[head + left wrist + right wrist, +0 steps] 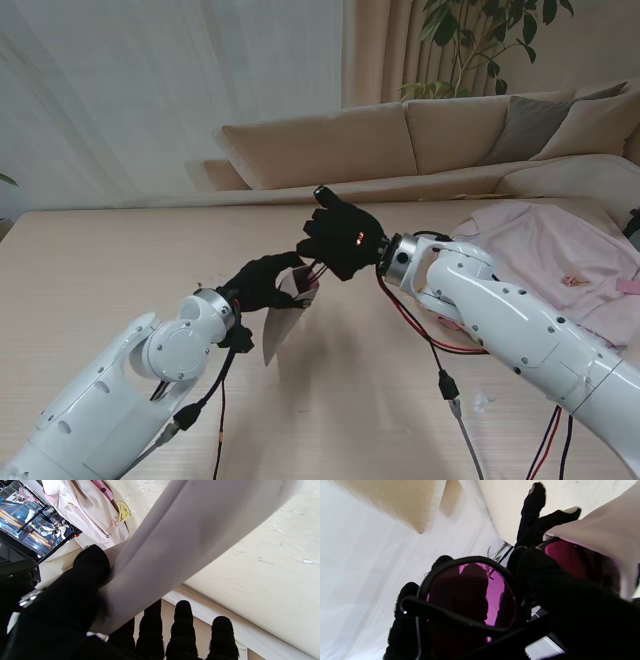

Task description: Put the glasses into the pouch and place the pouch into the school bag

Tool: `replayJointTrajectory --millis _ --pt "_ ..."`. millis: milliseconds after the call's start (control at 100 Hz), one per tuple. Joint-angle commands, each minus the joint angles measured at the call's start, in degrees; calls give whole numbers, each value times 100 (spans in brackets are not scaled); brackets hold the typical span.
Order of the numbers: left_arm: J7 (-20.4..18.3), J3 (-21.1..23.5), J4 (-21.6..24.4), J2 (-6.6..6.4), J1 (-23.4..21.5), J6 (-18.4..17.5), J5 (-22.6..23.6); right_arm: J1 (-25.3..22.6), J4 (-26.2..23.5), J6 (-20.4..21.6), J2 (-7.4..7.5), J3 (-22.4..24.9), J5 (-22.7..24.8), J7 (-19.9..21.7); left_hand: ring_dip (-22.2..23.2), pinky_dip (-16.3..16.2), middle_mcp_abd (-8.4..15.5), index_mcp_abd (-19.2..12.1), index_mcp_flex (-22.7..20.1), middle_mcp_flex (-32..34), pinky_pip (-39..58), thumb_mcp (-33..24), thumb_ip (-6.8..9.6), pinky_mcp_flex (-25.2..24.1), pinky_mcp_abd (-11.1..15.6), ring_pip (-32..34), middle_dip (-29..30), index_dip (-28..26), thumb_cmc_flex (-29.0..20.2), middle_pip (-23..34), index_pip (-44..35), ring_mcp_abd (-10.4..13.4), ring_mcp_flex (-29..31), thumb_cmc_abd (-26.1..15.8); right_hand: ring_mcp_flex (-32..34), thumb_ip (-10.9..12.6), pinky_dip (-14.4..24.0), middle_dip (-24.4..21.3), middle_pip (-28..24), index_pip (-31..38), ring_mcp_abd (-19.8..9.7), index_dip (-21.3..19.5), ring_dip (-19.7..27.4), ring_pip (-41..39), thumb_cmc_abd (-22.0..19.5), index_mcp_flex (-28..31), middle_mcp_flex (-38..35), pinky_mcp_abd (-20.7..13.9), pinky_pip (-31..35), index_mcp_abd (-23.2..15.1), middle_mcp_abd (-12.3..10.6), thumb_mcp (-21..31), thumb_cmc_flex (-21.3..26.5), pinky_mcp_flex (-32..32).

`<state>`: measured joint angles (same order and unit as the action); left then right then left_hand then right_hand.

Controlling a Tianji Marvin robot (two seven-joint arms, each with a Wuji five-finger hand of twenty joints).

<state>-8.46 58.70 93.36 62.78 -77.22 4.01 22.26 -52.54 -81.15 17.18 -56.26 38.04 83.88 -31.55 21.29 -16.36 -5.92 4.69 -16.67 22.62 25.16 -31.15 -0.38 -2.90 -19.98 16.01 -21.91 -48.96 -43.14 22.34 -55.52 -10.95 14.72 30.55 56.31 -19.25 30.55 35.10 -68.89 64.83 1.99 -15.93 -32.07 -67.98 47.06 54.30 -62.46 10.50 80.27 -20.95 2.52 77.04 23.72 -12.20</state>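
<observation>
Stand view shows both black-gloved hands meeting in mid-air at the centre of the frame, over the tabletop (120,290). The left hand (262,283) has its fingers closed on the upper edge of the pale pouch (285,325), which hangs down from that pinch, so its mouth faces the other hand. The left wrist view confirms it: thumb (91,563) pressed on the fabric, the remaining fingers under it. The right hand (342,240) comes in from the right at the pouch's upper end, fingers wrapped around the glasses (470,597); its wrist view shows a dark frame with magenta lenses held close to the camera, one lens already at or just inside the pouch (602,532) opening. I judge the glasses are partway in and not yet released, and holding the pouch aloft lets gravity keep it hanging straight while they slide down. The pink school bag (560,260) lies at the right edge of the stand view, well apart, waiting for the second step.
</observation>
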Motion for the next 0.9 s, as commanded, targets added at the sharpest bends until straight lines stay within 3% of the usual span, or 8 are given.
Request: replayJointTrajectory --millis 0,400,490,540,580,760,830,890 --pt "-55 25 100 77 -3 -59 91 -88 -58 -42 -90 -54 5 64 3 113 -71 -250 -282 78 -102 85 -86 -34 -188 -90 -4 12 119 -68 -183 -51 52 -511 -177 -52 138 -12 -133 -12 -317 119 -60 -211 -142 -98 63 -66 219 -543 81 98 265 185" --pt "78 -2 3 131 44 -92 -85 -30 25 44 -142 -237 -187 157 12 99 -82 -274 -330 150 -154 147 -124 -16 -164 -76 -15 -46 -53 -50 -191 -50 72 -552 -483 -74 133 -77 -42 -133 -501 271 -2 66 -495 -840 562 -193 202 -207 -95 -138 -58 188" --pt "140 -43 -83 155 67 -121 -134 -58 -15 46 -139 -193 -184 266 18 88 -69 -313 -345 192 -158 233 -163 -10 -152 -58 -20 -78 -173 -34 -242 -49 103 -604 -1622 102 25 -131 212 -420 -548 7 -65 727 -1076 -2079 2000 -321 71 309 -60 -868 -509 774" --pt "192 -56 -122 171 65 -127 -172 -79 -40 48 -130 -148 -159 291 20 85 -67 -321 -379 210 -166 283 -165 -20 -154 -51 -21 -81 -241 -30 -265 -49 112 -594 -2217 860 -57 -431 227 -886 -549 -850 -102 1006 -1370 -2606 2778 -411 66 713 -28 -916 -901 1040" --pt "214 -60 -140 175 62 -133 -168 -116 -69 56 -129 -85 -151 325 21 84 -53 -337 -385 222 -169 287 -161 -22 -154 -47 -21 -80 -266 -28 -270 -38 119 -603 -2617 940 -95 -488 319 -933 -560 -1060 -51 1211 -1476 -3137 3314 -463 19 866 -38 -1105 -1094 1235" --pt "336 -79 -249 217 72 -107 -235 -428 -259 255 -177 348 -322 568 20 79 -47 -370 -404 243 -175 333 -155 -18 -145 -41 -18 -82 -342 -26 -304 -38 123 -598 -3618 930 -533 -841 883 -1157 -675 -783 350 2133 -1834 -4891 5035 -385 -630 1282 -238 -2098 -1563 1624" --pt "362 -95 -296 231 88 -106 -283 -545 -327 301 -204 501 -407 596 22 79 -38 -367 -403 225 -185 342 -153 -29 -144 -38 -17 -81 -369 -30 -312 -42 120 -596 -3896 1085 -716 -1075 1228 -1925 -745 -407 479 2362 -2605 -4944 5323 -365 -883 1410 -226 -3584 -1574 1636" --pt "367 -105 -321 232 98 -112 -278 -666 -401 331 -237 653 -506 628 23 77 -24 -374 -392 216 -186 346 -151 -21 -150 -34 -17 -81 -381 -29 -316 -23 121 -602 -4050 1374 -836 -1260 1691 -2667 -770 -265 583 2554 -2556 -4991 5308 -355 -1085 1502 -197 -4173 -1947 1651"
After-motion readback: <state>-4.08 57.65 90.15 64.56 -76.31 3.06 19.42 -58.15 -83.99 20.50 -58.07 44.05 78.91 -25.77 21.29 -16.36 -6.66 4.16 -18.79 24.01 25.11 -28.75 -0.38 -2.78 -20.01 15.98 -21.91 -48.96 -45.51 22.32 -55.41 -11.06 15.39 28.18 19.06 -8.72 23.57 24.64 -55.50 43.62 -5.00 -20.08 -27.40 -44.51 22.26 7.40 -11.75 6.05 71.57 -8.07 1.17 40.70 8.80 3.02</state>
